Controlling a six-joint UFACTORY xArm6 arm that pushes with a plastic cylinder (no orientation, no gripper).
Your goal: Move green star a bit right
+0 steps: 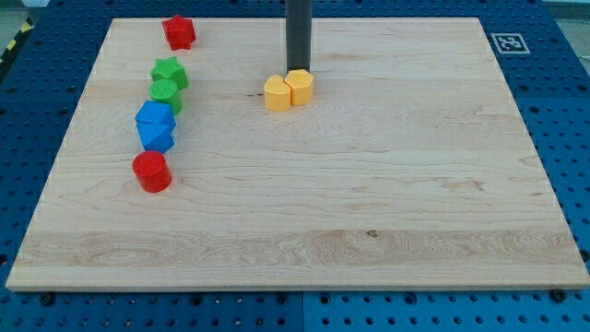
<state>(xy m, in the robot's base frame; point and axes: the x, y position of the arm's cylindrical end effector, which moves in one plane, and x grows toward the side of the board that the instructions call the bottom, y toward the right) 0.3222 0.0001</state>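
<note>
Camera view, green star [171, 72], upright, above green cylinder [166, 92]

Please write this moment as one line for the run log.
my tip: behind yellow blocks | green star: view's left, touching green cylinder, not yet pushed

One camera looks down at a slant from beyond the wooden board's [304, 212] near edge (whole board in frame), blue pegboard table [562, 111] around it.

Rod vertical, entering from the view's top.
My tip [298, 71] sits low near the top centre; looks like it's on the surface, contact not clear.
</note>
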